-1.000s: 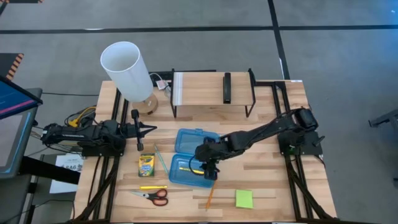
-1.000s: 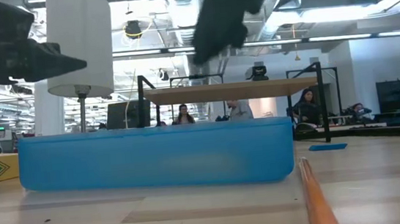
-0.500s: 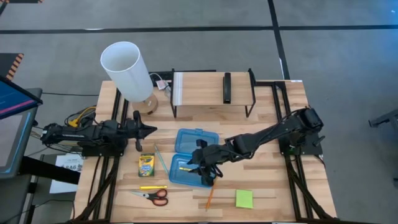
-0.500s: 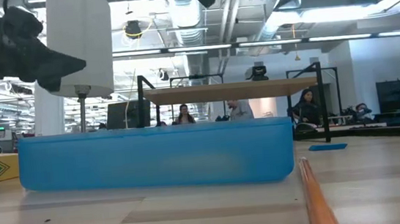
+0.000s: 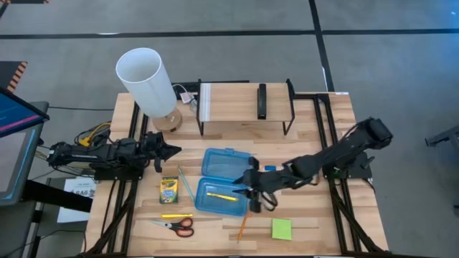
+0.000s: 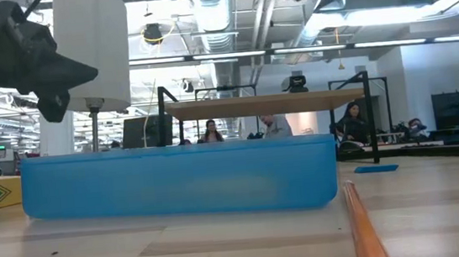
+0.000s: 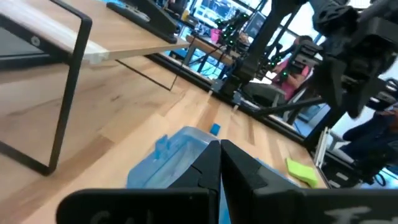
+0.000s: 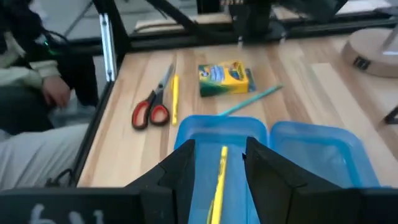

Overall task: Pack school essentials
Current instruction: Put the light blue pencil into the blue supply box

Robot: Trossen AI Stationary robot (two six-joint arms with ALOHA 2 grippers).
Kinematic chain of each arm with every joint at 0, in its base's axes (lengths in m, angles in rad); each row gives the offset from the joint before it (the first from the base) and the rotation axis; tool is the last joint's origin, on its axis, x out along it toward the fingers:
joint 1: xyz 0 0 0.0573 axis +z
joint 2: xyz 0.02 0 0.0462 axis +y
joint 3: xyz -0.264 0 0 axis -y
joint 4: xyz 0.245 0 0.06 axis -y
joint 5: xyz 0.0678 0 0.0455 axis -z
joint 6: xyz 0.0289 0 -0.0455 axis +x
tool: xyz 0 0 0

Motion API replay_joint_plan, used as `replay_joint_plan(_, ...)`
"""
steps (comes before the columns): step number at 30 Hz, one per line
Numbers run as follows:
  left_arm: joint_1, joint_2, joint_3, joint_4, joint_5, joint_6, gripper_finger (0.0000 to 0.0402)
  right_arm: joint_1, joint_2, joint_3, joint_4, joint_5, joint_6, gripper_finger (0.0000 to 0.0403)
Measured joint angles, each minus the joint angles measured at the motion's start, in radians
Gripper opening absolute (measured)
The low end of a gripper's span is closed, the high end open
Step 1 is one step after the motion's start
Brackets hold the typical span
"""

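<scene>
The school things lie spread over the front half of the wooden counter (image 5: 301,143). The crayon box (image 5: 169,190) is yellow and green and lies flat, left of the blue case (image 5: 224,180). Between the two, a thin green pencil (image 5: 183,183) lies at a slant. In front of the crayon box lies a yellow pencil (image 5: 176,216), and just in front of that the scissors (image 5: 177,226) with red handles, blades pointing left. An orange pencil (image 5: 242,227) lies slanted by the case's front right corner, and a lime-green sticky pad (image 5: 281,229) sits square on the counter right of it. A tiny blue eraser (image 5: 270,169) rests near the case's right side.

The case is translucent blue and hinged open, its lid laid back toward the rear. In its front tray lies one yellow pencil (image 5: 221,196), slanted; nothing else shows in it. The lid half holds nothing that can be seen.

The right gripper (image 5: 257,202) hangs at the case's front right edge, fingers apart with nothing between them; its wrist view looks between them onto the yellow pencil in the tray. The left gripper (image 5: 172,150) waits above the counter's left side, near the white lamp (image 5: 147,81), with its fingers pressed together and empty. A black-framed shelf (image 5: 244,104) stands at the back.
</scene>
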State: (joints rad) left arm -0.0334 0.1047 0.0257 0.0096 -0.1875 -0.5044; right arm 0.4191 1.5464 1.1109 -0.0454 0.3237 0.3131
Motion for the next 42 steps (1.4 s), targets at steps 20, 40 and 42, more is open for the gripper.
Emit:
replay_joint_plan(20, 0.000, 0.203, 0.167, -0.227, 0.152, 0.214, 0.0016, -0.030, -0.120, -0.126, 0.087, 0.048, -0.026, 0.0152)
replay_joint_plan(40, -0.251, 0.886, 0.412, -0.319, 0.164, 0.572, 0.0113, -0.019, -0.119, -0.126, 0.080, 0.044, -0.031, 0.0145)
replay_joint_plan(42, -0.287, 0.956, 0.447, -0.325, 0.143, 0.597, 0.0113, -0.019, -0.119, -0.126, 0.080, 0.044, -0.031, 0.0143)
